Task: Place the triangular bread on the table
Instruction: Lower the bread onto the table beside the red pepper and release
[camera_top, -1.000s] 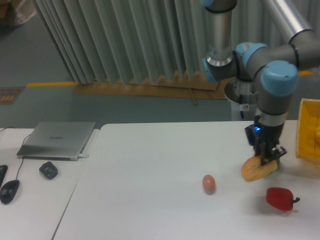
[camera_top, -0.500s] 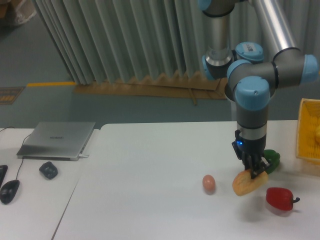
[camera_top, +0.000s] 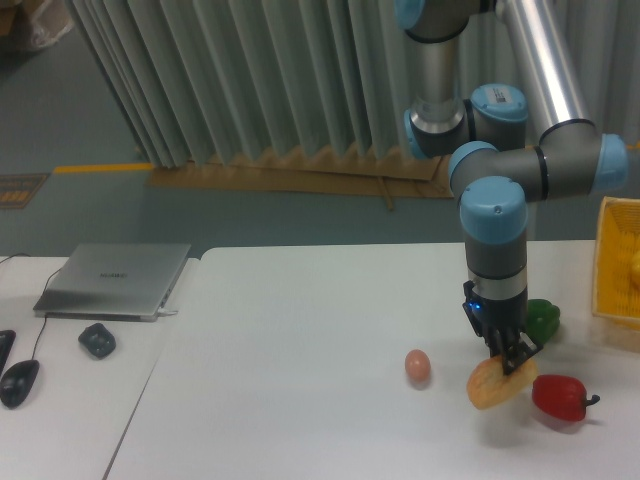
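The triangular bread (camera_top: 494, 384) is a golden-tan lump held in my gripper (camera_top: 511, 362), which is shut on its upper right edge. It hangs above the white table (camera_top: 300, 380), right of centre; it does not touch. It sits between a small pinkish-brown egg (camera_top: 418, 366) on its left and a red pepper (camera_top: 561, 397) on its right. The arm comes straight down from above.
A green pepper (camera_top: 541, 319) lies just behind the gripper. A yellow basket (camera_top: 620, 270) stands at the table's right edge. On the adjoining desk at left are a grey laptop (camera_top: 115, 279), a dark mouse (camera_top: 97, 340) and another mouse (camera_top: 19, 381).
My gripper has carried the bread leftward and lower, from near the table's right side to between the egg and the red pepper. The green pepper has come into view behind it.
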